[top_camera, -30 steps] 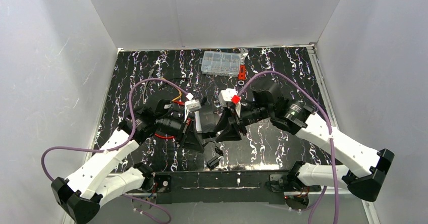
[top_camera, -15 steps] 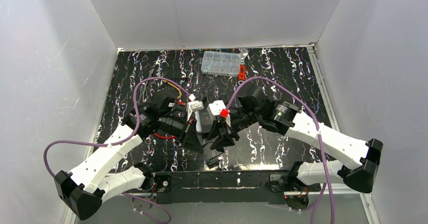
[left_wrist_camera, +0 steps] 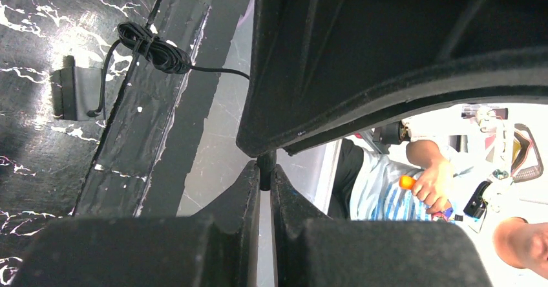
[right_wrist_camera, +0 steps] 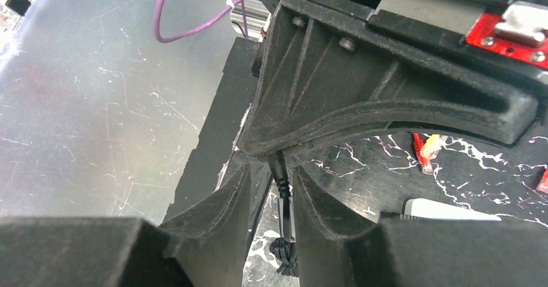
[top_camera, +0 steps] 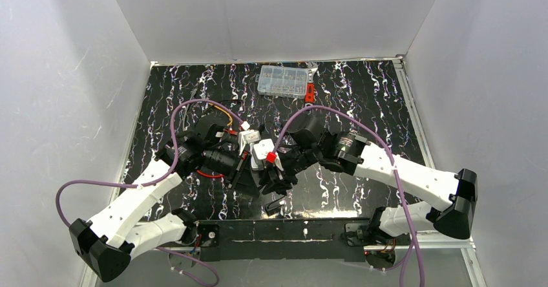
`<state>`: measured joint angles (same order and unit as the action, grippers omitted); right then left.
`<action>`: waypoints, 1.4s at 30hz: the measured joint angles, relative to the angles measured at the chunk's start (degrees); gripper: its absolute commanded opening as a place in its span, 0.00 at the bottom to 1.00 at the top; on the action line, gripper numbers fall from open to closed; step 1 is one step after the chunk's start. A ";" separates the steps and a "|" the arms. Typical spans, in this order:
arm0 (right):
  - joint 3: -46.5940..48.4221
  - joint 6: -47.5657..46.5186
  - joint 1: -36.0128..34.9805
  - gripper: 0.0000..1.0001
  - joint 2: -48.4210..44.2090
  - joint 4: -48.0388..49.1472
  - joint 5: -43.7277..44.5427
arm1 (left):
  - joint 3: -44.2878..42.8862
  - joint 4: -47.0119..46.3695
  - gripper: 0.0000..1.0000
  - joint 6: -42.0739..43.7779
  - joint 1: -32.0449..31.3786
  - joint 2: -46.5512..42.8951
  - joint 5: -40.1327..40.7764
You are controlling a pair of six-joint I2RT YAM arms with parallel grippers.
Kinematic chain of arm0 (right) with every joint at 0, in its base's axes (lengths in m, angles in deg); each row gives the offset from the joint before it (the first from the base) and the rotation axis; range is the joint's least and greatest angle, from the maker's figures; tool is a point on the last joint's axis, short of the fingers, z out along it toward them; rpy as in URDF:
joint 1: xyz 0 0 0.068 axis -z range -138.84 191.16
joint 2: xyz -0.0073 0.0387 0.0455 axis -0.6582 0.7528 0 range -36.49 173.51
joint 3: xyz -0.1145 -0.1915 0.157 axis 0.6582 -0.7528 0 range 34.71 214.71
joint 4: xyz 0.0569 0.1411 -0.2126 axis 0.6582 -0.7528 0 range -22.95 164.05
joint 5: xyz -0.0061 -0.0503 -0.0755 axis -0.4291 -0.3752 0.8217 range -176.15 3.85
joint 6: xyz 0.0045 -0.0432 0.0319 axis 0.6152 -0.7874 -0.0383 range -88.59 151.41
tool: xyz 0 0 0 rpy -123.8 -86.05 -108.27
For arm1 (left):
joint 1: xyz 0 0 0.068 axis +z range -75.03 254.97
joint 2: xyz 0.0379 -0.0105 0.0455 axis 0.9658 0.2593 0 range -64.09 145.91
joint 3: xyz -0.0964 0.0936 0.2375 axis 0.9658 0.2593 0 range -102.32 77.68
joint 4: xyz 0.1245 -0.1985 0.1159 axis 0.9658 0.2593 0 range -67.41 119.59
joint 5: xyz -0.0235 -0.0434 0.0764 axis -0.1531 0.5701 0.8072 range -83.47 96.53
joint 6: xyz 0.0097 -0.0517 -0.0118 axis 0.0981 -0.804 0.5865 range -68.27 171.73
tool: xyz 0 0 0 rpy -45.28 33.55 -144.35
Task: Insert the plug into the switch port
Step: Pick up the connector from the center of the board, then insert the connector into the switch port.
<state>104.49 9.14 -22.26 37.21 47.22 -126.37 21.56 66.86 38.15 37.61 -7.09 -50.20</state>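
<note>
Your left gripper [left_wrist_camera: 263, 170] is clenched on the end of a thin black lead [right_wrist_camera: 282, 193]. Your right gripper [right_wrist_camera: 271, 180] is released, fingers either side of that lead. Both meet mid-table. You can't see the switch port; the grippers cover that spot. Orange cable [top_camera: 223, 111] shows behind the left arm.

Two robot arms meet over the middle of the black marbled bench [top_camera: 368, 99], the left claw [left_wrist_camera: 263, 170] beside the right claw [right_wrist_camera: 271, 170]. Behind them lies a clear plastic compartment box [top_camera: 282, 81]; before them, near the bases, lies a small black adapter block [top_camera: 274, 205].
</note>
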 measured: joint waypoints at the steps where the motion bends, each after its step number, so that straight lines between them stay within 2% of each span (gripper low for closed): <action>1: 0.01 -0.14 -0.10 0.33 0.07 0.00 0.08 | 0.00 0.00 0.00 0.02 0.00 0.00 0.00; 9: 0.22 -0.55 -0.36 0.19 0.71 -0.09 0.89 | 0.00 0.22 0.00 0.09 -0.32 -0.09 0.27; 11: 0.22 -0.56 -0.40 0.11 0.71 -0.17 0.95 | 0.00 0.27 0.00 0.11 -0.35 -0.09 0.39; 12: 0.22 -0.53 -0.41 0.03 0.71 -0.28 0.95 | 0.00 0.34 0.00 0.14 -0.37 -0.09 0.41; 17: 0.22 -0.59 -0.45 0.01 0.73 -0.61 1.03 | 0.00 0.72 0.01 0.51 -0.58 -0.11 0.41; 21: 0.22 -0.39 -0.51 0.01 0.71 -0.66 1.42 | -0.04 0.77 0.24 0.72 -0.63 -0.11 0.80; 23: 0.21 -0.22 -0.61 0.01 0.66 -0.48 2.33 | -0.16 0.79 0.40 0.65 -0.63 -0.11 1.64; 25: -0.01 0.22 -0.67 0.01 0.32 -0.22 3.62 | -0.31 0.84 0.52 0.38 -0.63 -0.19 3.06; 31: -5.82 2.93 -0.74 0.01 -5.68 1.33 9.73 | -0.68 0.15 0.76 -1.31 -0.64 -1.78 9.47; 33: -8.47 4.53 -0.74 0.01 -8.58 1.75 12.76 | -0.68 -0.72 0.95 -2.47 -0.66 -2.51 12.68; 34: -9.51 5.23 -0.74 0.01 -9.87 1.77 14.17 | -0.67 -1.26 0.98 -3.06 -0.66 -2.82 14.42; 42: -15.86 10.42 -0.74 0.01 -20.58 1.76 27.02 | -0.63 -5.88 0.98 -9.04 -0.66 -2.70 27.11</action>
<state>88.62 19.56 -23.00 16.63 48.98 -99.35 20.93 60.98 29.11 36.95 -9.79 -23.09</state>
